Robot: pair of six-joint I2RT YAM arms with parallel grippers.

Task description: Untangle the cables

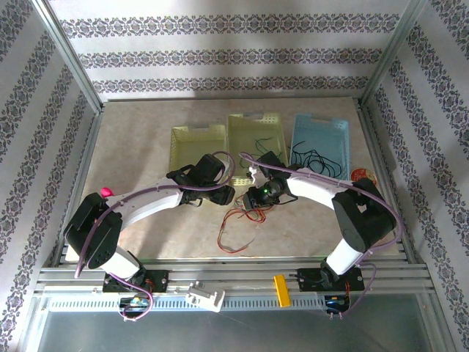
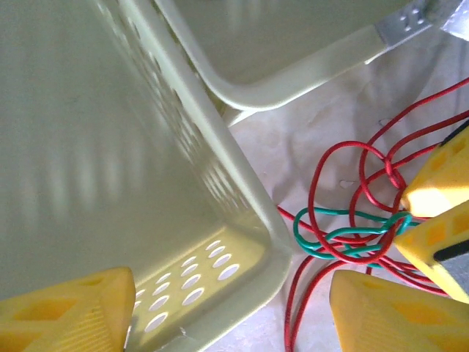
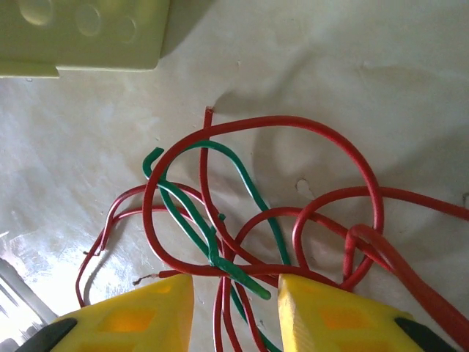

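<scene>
Tabletop: left hand gapes; spread right hand straddles tangled cables, ends cropped.

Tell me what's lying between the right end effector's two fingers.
In the right wrist view, an end of the green cable and strands of red cable cross the gap between the fingers.

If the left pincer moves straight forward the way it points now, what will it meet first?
Probably the rounded corner of the pale yellow basket, straight ahead of the open left pincer. The red cable and green cable lie beside that line. Depth is unclear.
</scene>
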